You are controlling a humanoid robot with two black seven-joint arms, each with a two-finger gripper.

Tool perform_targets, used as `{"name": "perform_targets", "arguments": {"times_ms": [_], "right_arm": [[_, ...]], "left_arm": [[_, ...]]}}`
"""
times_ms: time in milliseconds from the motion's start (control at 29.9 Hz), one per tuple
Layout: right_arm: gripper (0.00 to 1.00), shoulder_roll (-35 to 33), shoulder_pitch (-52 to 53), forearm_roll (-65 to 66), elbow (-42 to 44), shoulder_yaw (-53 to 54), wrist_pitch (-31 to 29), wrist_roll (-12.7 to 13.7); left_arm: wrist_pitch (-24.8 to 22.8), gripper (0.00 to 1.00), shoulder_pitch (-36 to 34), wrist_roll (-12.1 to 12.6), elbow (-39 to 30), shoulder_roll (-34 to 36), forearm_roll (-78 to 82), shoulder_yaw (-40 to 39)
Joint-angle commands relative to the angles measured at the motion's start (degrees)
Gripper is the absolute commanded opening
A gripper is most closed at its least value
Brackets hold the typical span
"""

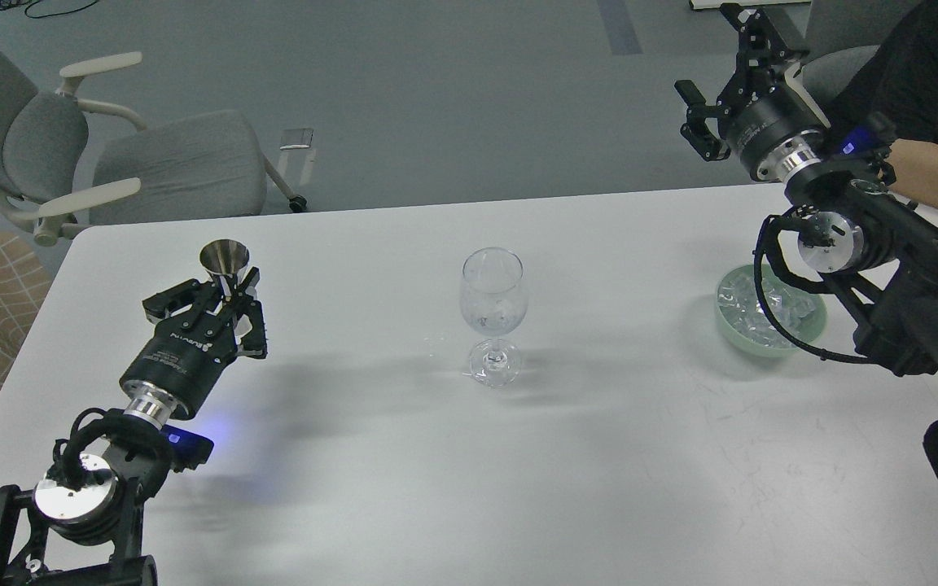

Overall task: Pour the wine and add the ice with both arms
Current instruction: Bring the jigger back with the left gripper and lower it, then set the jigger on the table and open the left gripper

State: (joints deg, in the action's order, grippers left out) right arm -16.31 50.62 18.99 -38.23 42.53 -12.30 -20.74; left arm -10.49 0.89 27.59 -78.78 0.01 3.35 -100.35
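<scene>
A clear stemmed glass (493, 313) stands upright at the table's middle; glinting clear content sits low in its bowl, and I cannot tell liquid from ice there. No wine stream shows. My left gripper (230, 286) is shut on a small metal measuring cup (224, 257), held upright well above the table, well left of the glass. The ice (762, 313) lies as clear cubes in a pale green bowl (729, 332) at the right, partly hidden by my right arm's cable. My right gripper (720, 75) is open and empty, raised high beyond the table's far edge, above and behind the bowl.
A white table (615, 456) bears everything. A person's bare forearm (937, 175) rests at the far right by my right arm. A grey office chair (111, 163) stands behind the table's left corner.
</scene>
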Motion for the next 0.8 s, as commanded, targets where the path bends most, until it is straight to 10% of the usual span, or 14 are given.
{"name": "perform_targets", "arguments": {"times_ms": [0, 768], "right_arm": [[1.00, 0.0, 0.0, 0.0, 0.0, 0.0, 0.0, 0.0], [1.00, 0.8, -0.1, 0.4, -0.1, 0.0, 0.4, 0.0]], "left_arm": [[-0.9, 0.00, 0.3, 0.0, 0.6, 0.0, 0.0, 0.1], [-6.2, 0.00, 0.3, -0.3, 7.2, 0.0, 0.1, 0.1]]}}
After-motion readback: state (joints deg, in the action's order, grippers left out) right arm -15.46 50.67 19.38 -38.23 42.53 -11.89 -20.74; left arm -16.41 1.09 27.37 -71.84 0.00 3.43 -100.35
